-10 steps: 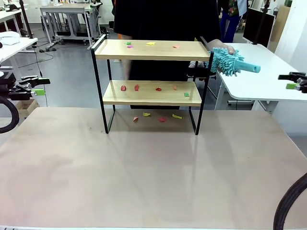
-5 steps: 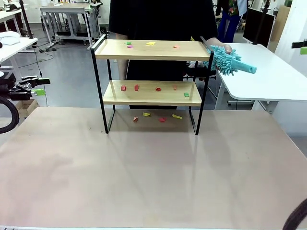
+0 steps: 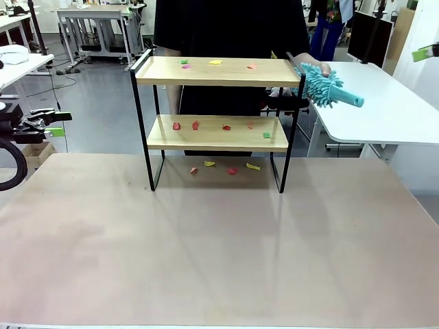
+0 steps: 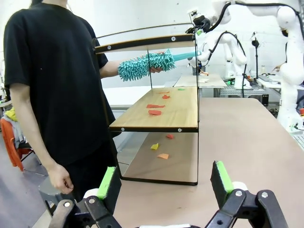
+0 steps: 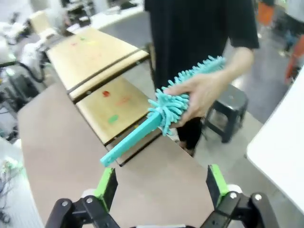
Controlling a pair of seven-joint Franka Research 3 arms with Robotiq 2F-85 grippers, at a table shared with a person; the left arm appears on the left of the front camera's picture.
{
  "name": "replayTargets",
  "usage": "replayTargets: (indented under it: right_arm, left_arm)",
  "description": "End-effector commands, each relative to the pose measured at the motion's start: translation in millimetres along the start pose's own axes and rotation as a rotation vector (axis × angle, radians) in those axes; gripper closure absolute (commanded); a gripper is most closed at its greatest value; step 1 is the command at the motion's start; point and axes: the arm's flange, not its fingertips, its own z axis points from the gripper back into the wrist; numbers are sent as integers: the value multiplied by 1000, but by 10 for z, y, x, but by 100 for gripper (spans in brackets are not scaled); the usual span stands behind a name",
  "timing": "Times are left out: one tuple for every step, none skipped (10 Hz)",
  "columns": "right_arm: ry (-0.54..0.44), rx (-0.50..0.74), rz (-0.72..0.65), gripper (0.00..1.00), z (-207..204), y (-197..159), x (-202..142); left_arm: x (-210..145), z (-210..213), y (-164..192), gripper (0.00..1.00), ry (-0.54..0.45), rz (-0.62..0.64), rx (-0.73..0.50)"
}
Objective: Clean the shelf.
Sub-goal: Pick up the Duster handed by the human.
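Shelf (image 3: 214, 72) stands at the far middle of the surface (image 3: 206, 260), with coloured scraps (image 3: 226, 127) on both boards and beneath. The person's hand (image 5: 199, 92) offers a teal duster (image 5: 159, 116), handle toward the right gripper (image 5: 160, 179), whose fingers (image 5: 107, 184) are spread and empty. Left gripper (image 4: 166, 178) is likewise spread, idle. Judged stage: handover. Next move calls for closing on the handle.

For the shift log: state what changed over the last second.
The right arm's fingers, open, rose toward the upper right of the front view. The person's hand drew the teal duster slightly closer to the shelf. Nothing was grasped or released. The left fingers, shelf and paper scraps stayed put.
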Motion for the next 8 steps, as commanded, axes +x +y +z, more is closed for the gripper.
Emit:
replayTargets:
  right_arm:
    - [156, -165, -113, 0, -312, 344, 34]
    - [220, -275, -118, 0, -491, 390, 88]
    - [249, -312, -113, 0, -554, 420, 93]
    - [314, -335, -114, 0, -599, 440, 72]
    - [259, -257, -61, 0, -573, 408, 11]
    - [232, -319, -58, 0, -585, 406, 97]
    - [232, -319, -58, 0, -585, 406, 97]
    - [232, -319, -58, 0, -585, 406, 97]
  left_arm:
    - [9, -3, -3, 0, 8, -6, -4]
    - [9, -3, -3, 0, 8, -6, -4]
    - [9, -3, -3, 0, 8, -6, -4]
    - [9, -3, -3, 0, 8, -6, -4]
    - [9, -3, -3, 0, 8, -6, -4]
    - [9, -3, -3, 0, 8, -6, -4]
    - [9, -3, -3, 0, 8, -6, -4]
    - [9, -3, -3, 0, 8, -6, -4]
